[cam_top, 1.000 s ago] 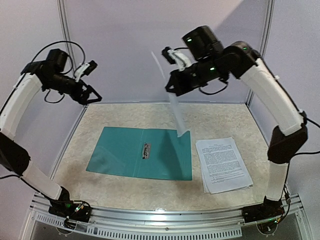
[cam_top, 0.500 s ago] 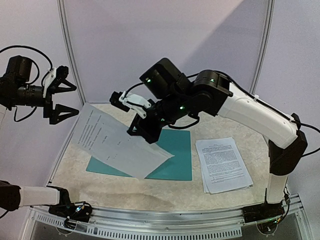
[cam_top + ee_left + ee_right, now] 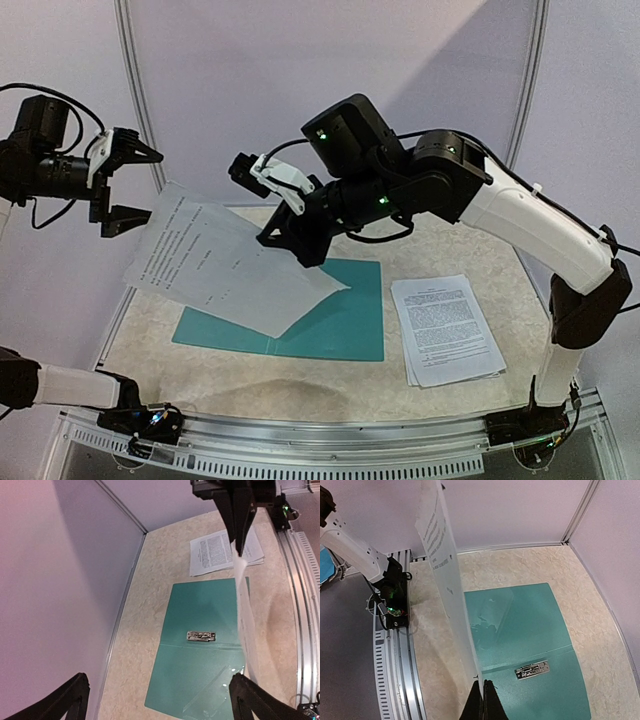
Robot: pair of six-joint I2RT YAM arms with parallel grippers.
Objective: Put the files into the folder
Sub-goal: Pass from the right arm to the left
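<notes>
The right gripper is pinching one printed sheet with its jaws closed flat on the paper, holding it up in the air clear of the table. The sheet is stretching straight out beyond the fingertips, its long axis running from the right jaws across towards the left gripper, and its printed face is showing to the overhead view. From the right wrist it is appearing nearly edge-on, a pale band leading away from the jaws in line with them. The left gripper is hanging in the air with its jaws spread wide and nothing between them that I can make out. The far short edge of the sheet is ending close by those open fingers, though whether it is touching one I cannot tell. Straight beneath the right jaws and the hanging sheet, the folder is lying opened flat on the table, teal inner side up, its long axis going across from one gripper's side to the other. Its silver clip is sitting just beside the centre fold, on the half nearer the stack of files. The rest of the files are lying in a stack on the table just beside the folder's edge, on the side of the right jaws away from the left gripper.
</notes>
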